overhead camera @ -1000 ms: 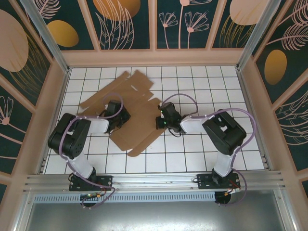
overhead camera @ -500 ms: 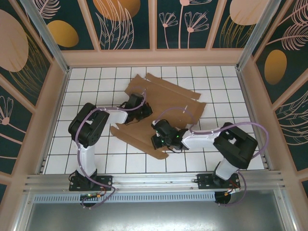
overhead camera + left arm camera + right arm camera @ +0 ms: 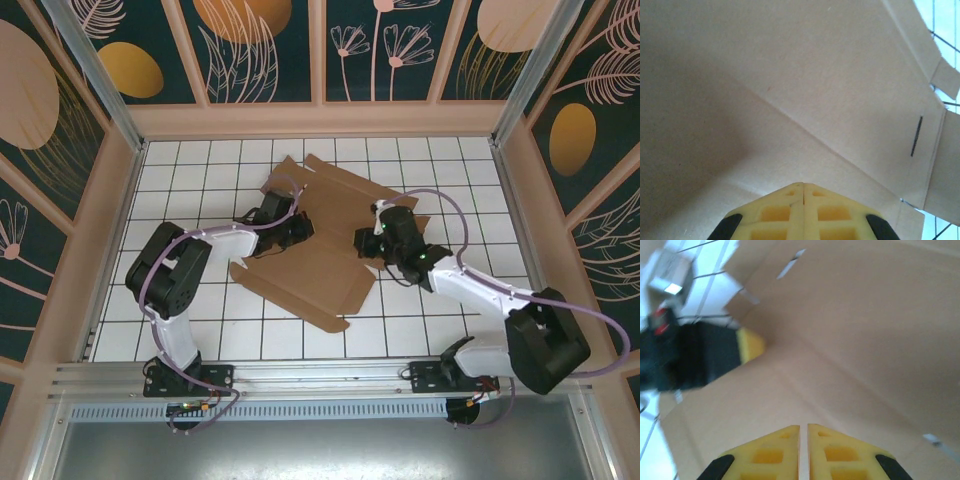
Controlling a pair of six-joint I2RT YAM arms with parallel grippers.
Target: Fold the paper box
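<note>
gridded table (image 3: 480,180); creased brown paper box (image 3: 335,250)

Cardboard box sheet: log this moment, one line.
object: brown corrugated cardboard box sheet, unfolded, on white grid table | left gripper: shut, over sheet | right gripper: shut, over sheet

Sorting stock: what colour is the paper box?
Plain brown cardboard; the paper box shows best from the top external view.
</note>
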